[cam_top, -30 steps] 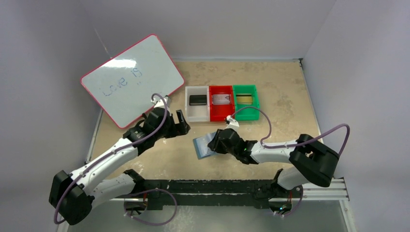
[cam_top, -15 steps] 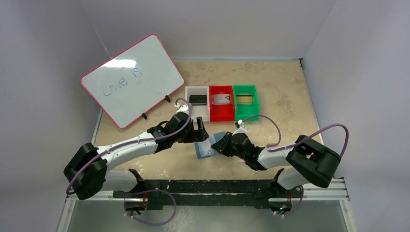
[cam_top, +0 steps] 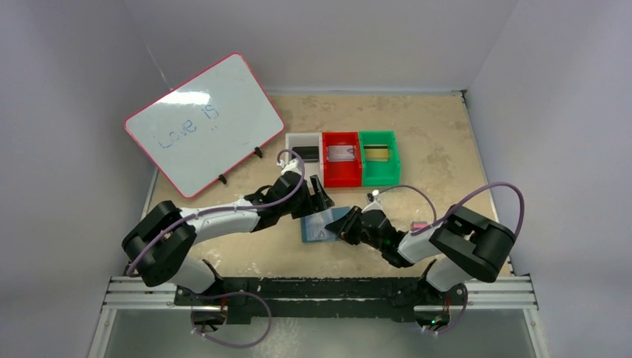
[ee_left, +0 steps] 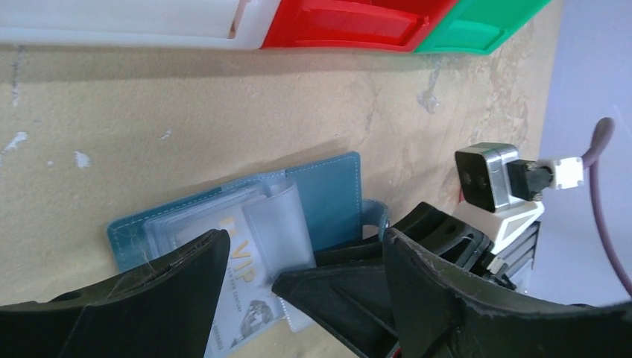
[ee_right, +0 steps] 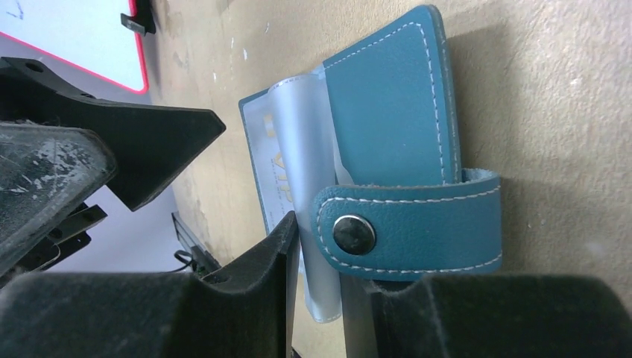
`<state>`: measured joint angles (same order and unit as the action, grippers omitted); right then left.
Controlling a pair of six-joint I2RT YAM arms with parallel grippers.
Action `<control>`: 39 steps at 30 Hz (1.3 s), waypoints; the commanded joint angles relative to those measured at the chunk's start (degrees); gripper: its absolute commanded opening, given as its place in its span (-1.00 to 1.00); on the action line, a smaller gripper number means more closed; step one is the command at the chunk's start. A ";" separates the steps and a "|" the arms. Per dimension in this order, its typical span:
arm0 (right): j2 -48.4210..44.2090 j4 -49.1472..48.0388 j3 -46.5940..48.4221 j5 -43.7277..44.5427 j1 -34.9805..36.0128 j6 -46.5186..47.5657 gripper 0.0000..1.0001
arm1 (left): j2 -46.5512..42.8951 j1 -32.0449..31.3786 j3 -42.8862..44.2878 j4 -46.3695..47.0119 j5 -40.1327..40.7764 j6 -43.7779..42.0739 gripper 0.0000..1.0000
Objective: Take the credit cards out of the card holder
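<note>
Currently listed: card holder (cam_top: 320, 226) lying open on the table (cam_top: 432, 134); my right gripper (ee_right: 322, 261) pinches its clear sleeve (ee_right: 298, 142); left gripper (ee_left: 305, 237) spread wide over it; credit card (ee_left: 240, 280) half-covered, only "VIP" legible.

From above, the card holder (cam_top: 320, 227) is half lost under the left gripper (cam_top: 320, 200) and the right gripper (cam_top: 346, 222). What lies in the white bin (cam_top: 303, 136), red bin (cam_top: 340, 135) and green bin (cam_top: 377, 134) shows as a black, a pale and a yellow item, in that order. At the left wrist, black fingers (ee_left: 134, 298) cover the holder's near edge and part of the VIP card (ee_left: 242, 272), and the bins run off the top. At the right wrist, the holder's lower end vanishes behind the jaws, and the whiteboard (ee_right: 67, 30) is clipped at the corner.
</note>
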<state>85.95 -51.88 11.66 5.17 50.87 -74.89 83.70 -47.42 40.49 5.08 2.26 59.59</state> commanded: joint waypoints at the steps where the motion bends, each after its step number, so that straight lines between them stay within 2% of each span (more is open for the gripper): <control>1: 1.88 -4.92 -2.10 -0.64 -0.24 -3.17 -0.44 | 1.08 -0.84 0.08 6.54 -1.90 3.50 0.46; 9: 3.25 -7.95 -2.71 -1.31 -0.17 -3.14 -0.36 | 5.09 -2.21 0.30 5.42 -2.05 4.33 0.40; 14: 1.35 -5.03 -2.78 -0.40 -0.26 -3.64 -0.32 | 4.94 -2.91 1.53 0.89 -0.43 1.90 0.39; 17: 0.25 -3.62 -2.95 0.00 -0.33 -3.99 -0.22 | 4.90 -3.09 1.58 1.54 -1.81 1.60 0.39; 20: -1.51 -1.11 -2.26 0.27 -0.33 -3.03 -0.20 | 5.94 -3.33 1.74 3.59 -4.71 1.71 0.38; 24: -5.06 2.29 -1.69 -0.64 -0.28 -0.67 -0.18 | 5.77 -3.58 4.50 0.08 -3.58 -0.48 0.34; 29: -14.16 11.07 -1.84 -0.48 -0.28 1.39 -0.06 | 5.50 -3.61 6.80 -0.75 -4.40 -2.27 0.31; 34: -26.96 30.19 -0.97 4.24 -0.30 1.14 0.14 | 7.14 -3.88 7.87 1.36 -6.02 -1.74 0.30; 39: -40.51 49.55 0.53 8.73 -0.26 0.20 0.13 | 10.39 -4.89 8.91 3.74 -7.34 -0.63 0.28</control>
<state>53.76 -21.85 9.69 8.19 50.65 -74.52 91.88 -51.18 46.78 5.54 -3.14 58.98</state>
